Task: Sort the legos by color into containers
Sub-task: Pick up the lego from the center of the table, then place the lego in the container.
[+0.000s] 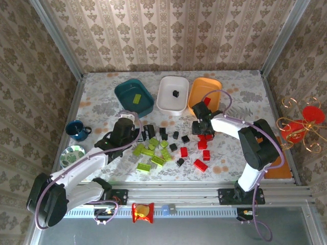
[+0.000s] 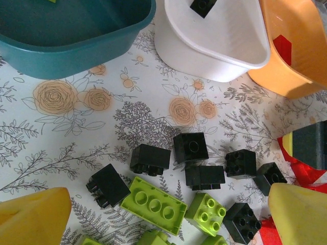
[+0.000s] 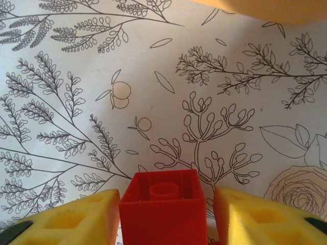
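Lime-green legos (image 1: pixel 150 153), black legos (image 1: pixel 176 140) and red legos (image 1: pixel 200 165) lie scattered mid-table. Behind them stand the containers: a teal tray (image 1: pixel 122 91) holding a green brick, a white tray (image 1: pixel 163 99) holding a black one, and an orange tray (image 1: pixel 196 87) holding a red one. My left gripper (image 1: pixel 134 131) (image 2: pixel 168 204) is wide open over black bricks (image 2: pixel 190 147) and a green brick (image 2: pixel 153 199). My right gripper (image 1: pixel 204 131) (image 3: pixel 167 214) straddles a red brick (image 3: pixel 162 191) on the cloth; the left pad meets it, and the right pad stands a sliver off.
A dark blue mug (image 1: pixel 76 130) and a small round bowl (image 1: pixel 71 153) stand at the left edge. A red and gold ornament (image 1: pixel 301 125) hangs in front of the right wall. A metal rail (image 1: pixel 173 194) runs along the near edge.
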`<state>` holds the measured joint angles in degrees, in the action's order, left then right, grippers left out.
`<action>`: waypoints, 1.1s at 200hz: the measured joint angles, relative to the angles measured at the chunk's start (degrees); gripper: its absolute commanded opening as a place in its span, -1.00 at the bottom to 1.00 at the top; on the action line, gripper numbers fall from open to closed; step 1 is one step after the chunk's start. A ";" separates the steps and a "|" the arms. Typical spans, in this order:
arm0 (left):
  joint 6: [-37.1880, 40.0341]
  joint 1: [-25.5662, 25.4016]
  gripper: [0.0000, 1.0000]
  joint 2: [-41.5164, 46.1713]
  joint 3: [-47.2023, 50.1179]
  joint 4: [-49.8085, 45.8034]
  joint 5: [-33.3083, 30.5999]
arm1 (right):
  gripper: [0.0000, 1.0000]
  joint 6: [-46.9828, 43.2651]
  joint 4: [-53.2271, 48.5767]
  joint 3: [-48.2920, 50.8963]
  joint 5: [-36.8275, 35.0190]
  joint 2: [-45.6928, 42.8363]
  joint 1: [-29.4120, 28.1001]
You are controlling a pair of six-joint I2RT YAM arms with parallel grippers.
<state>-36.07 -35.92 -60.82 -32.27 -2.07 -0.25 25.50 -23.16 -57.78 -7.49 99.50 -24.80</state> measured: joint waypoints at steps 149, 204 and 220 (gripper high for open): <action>0.02 1.53 1.00 1.86 1.57 0.81 0.52 | -0.56 -0.04 -0.96 -16.41 -2.93 -4.72 8.46; 0.04 1.95 1.00 2.51 2.32 -0.33 0.61 | -0.40 -0.28 -4.37 -29.70 -4.52 13.51 11.15; 0.04 2.32 1.00 2.51 2.32 -1.05 0.76 | -0.07 -0.20 -6.19 -31.95 -4.55 16.46 11.43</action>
<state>-36.03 -33.61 -58.30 -29.95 -3.11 0.51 25.30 -29.34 -89.73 -12.03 115.96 -13.37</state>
